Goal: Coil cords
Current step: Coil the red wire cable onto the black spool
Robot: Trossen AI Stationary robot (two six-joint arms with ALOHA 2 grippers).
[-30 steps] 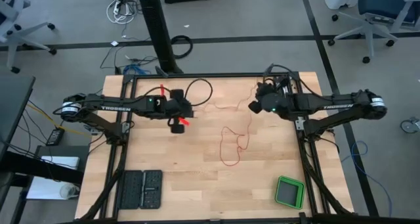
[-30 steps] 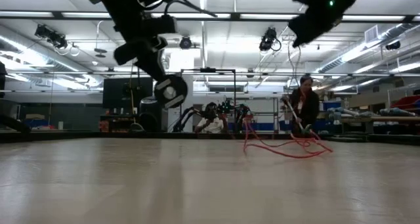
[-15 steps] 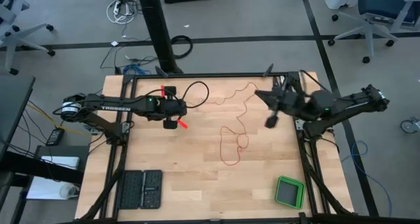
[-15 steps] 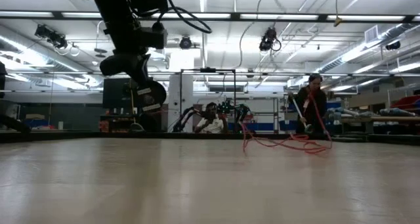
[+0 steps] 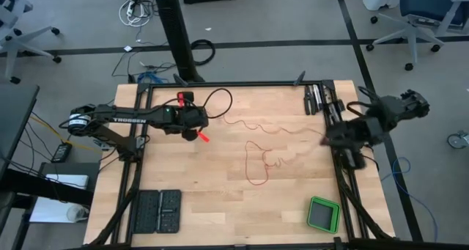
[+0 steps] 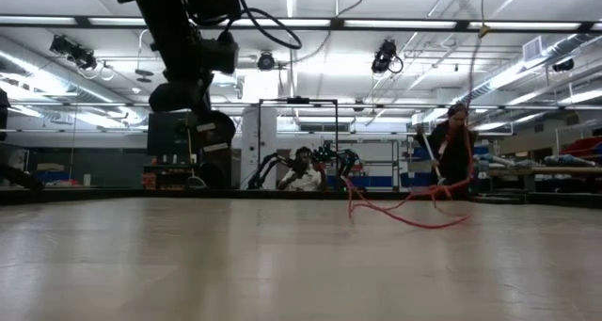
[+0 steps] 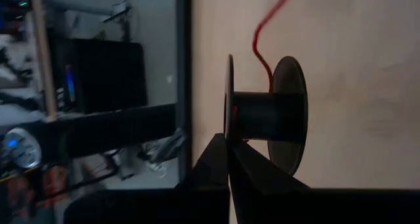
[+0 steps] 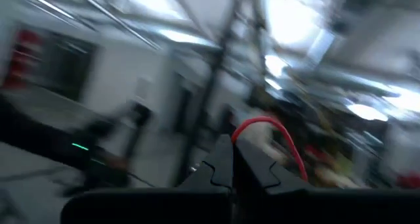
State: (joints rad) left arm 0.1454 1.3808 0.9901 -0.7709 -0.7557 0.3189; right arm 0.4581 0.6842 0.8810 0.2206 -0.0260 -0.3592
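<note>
The thin red cord [image 5: 256,162] lies in loose loops on the middle of the wooden table. One strand [image 5: 282,129] runs wavy from my left gripper to my right one. My left gripper [image 5: 194,125] hangs over the table's far left part, shut on a black spool [image 7: 266,112], from whose core the cord leaves. My right gripper [image 5: 326,138] is raised near the table's right edge, pointing upward and shut on the cord [image 8: 275,129]. In the low view the cord [image 6: 404,208] lies far back and the right gripper is above the picture. My left gripper pinches the rim of one thin flange [image 7: 228,122] of the spool between its two fingers. The spool is lifted clear of the table, its axis roughly level. My right gripper pinches the cord [image 8: 237,133] between its fingertips. A short arc of cord curls out beyond them, and the rest hangs slack down to the table.
A green box [image 5: 322,215] sits at the near right corner and a black two-part tray [image 5: 160,212] at the near left. Dark tools [image 5: 315,97] lie at the far right corner. People show in the room beyond the table [image 6: 301,175].
My right gripper has swung from the table's far middle toward its right edge, risen and tipped upward, drawing the cord's far strand out to the right. The loops on the table stayed put. My left gripper has turned its wrist, turning the spool about in place.
</note>
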